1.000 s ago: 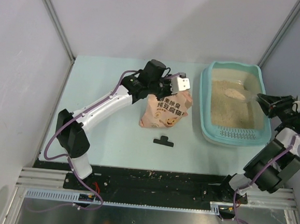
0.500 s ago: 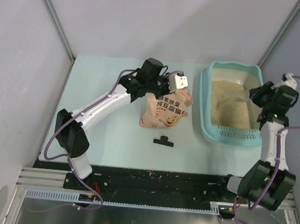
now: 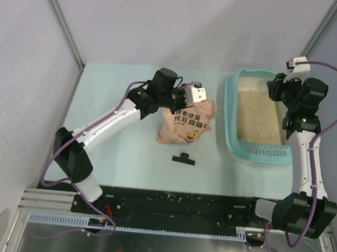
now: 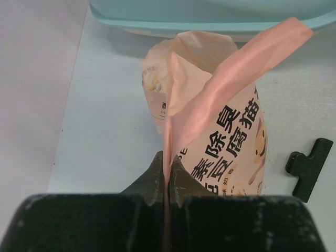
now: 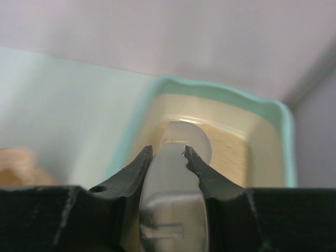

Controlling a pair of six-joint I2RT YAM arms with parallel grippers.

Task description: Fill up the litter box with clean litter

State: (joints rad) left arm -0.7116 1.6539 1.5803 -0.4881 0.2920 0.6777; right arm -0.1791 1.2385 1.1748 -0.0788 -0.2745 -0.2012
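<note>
The teal litter box (image 3: 231, 126) stands at the table's right, and a layer of beige clean litter (image 3: 258, 117) lies inside it. My right gripper (image 3: 275, 91) hovers over its far right corner, shut on the handle of a clear plastic scoop (image 5: 174, 210). The scoop's bowl points down over the litter (image 5: 233, 165), inside the teal rim (image 5: 220, 86). My left gripper (image 3: 189, 106) is shut on the top edge of the peach-pink litter bag (image 3: 186, 126). In the left wrist view the fingertips (image 4: 167, 163) pinch the bag's (image 4: 220, 136) thin top strip, and the bag's mouth gapes open.
A black clip (image 3: 184, 158) lies on the table in front of the bag and shows as the clip (image 4: 310, 168) at the right of the left wrist view. The litter box's side (image 4: 210, 13) lies just beyond the bag. Grey walls enclose the table on three sides.
My right arm swung from the box's right side to its far right corner. The litter heaped in the scoop a second ago is gone from it. The left arm shifted slightly left with the bag.
</note>
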